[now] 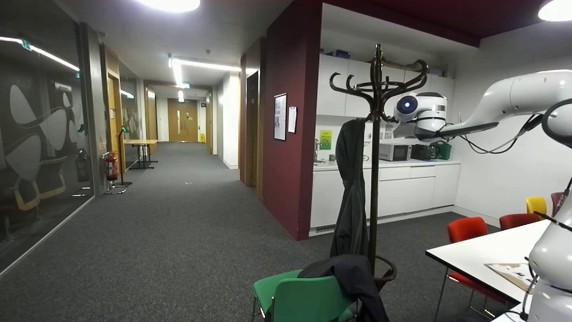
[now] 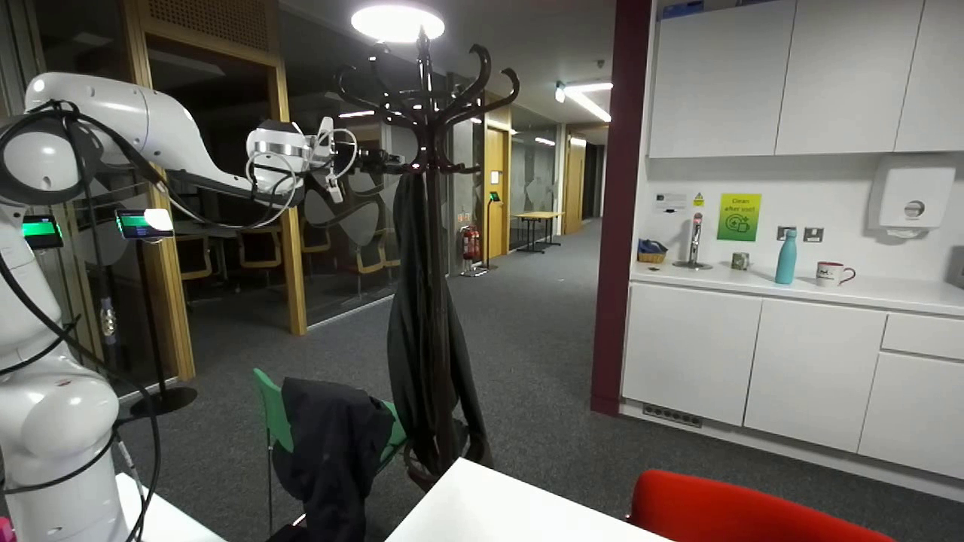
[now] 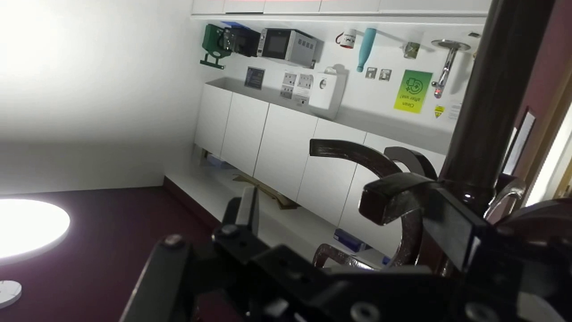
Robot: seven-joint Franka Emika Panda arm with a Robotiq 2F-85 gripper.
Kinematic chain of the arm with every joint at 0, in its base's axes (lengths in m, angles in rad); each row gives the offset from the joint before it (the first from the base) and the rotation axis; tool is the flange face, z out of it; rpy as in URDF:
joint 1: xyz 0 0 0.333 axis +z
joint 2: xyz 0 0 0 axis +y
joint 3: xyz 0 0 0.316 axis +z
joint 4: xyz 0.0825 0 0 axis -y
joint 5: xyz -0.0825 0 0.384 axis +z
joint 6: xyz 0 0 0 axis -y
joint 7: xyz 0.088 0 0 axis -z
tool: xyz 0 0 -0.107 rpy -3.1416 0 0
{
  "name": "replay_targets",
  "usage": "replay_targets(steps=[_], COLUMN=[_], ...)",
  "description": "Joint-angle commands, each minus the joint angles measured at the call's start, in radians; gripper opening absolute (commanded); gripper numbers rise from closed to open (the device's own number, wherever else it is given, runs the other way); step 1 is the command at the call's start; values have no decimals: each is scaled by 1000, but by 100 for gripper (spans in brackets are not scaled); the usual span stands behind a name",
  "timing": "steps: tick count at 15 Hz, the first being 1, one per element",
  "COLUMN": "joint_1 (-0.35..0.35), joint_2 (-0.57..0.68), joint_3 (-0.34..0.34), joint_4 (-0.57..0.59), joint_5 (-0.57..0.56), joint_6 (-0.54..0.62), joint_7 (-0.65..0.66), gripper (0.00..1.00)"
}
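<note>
Dark, glossy and many-hooked, a coat stand rises in both exterior views. A long dark coat hangs from it. My gripper reaches level to its lower hooks. In the wrist view, which shows the room upside down, my gripper is open with its fingers wide apart. The squared tip of a curved hook shows between them, nearer the right-hand pad. That pad overlaps the hook in the picture; whether they touch I cannot tell. Nothing is gripped. In an exterior view the stand's hooks partly hide the fingers.
Below stands a green chair with a black jacket over it. White tables and red chairs are near the arm's base. Cables loop along the arm. White kitchen units line the wall behind.
</note>
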Motion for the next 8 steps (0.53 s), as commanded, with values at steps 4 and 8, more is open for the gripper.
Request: replay_targets(steps=[4, 8], joint_1=[-9, -14], joint_2=[38, 29], joint_3=[-12, -22], joint_4=[65, 58], joint_5=[-22, -14], joint_6=[28, 25], joint_7=[-17, -17], gripper=[100, 100])
